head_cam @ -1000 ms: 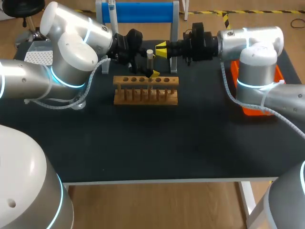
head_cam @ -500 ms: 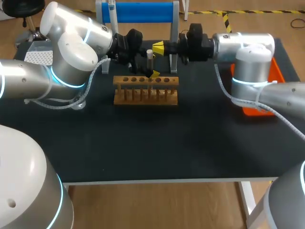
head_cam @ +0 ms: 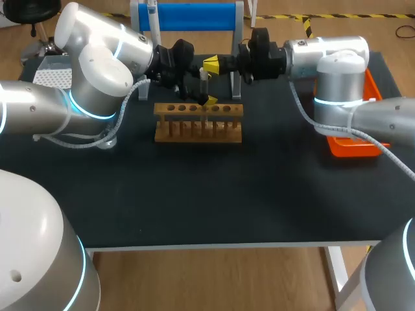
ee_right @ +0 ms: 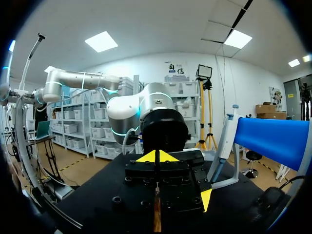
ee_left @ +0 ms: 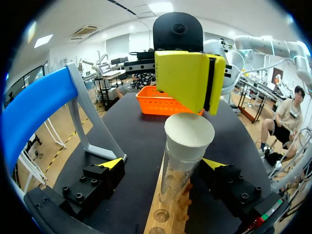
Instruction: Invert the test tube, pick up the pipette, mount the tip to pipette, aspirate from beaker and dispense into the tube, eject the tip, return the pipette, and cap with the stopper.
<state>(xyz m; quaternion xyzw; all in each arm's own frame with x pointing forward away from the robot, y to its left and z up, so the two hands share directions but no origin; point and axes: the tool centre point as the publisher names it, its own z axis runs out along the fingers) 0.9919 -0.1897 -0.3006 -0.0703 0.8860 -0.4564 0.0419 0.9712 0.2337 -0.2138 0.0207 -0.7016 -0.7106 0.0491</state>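
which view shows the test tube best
Left wrist view: the tube stands close and upright in the rack. Head view shows it small and far off. Right wrist view does not show it clearly.

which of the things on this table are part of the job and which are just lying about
Job:
test tube
white stopper in its mouth
wooden rack
blue pipette stand

Lying about:
orange basket, its use unclear
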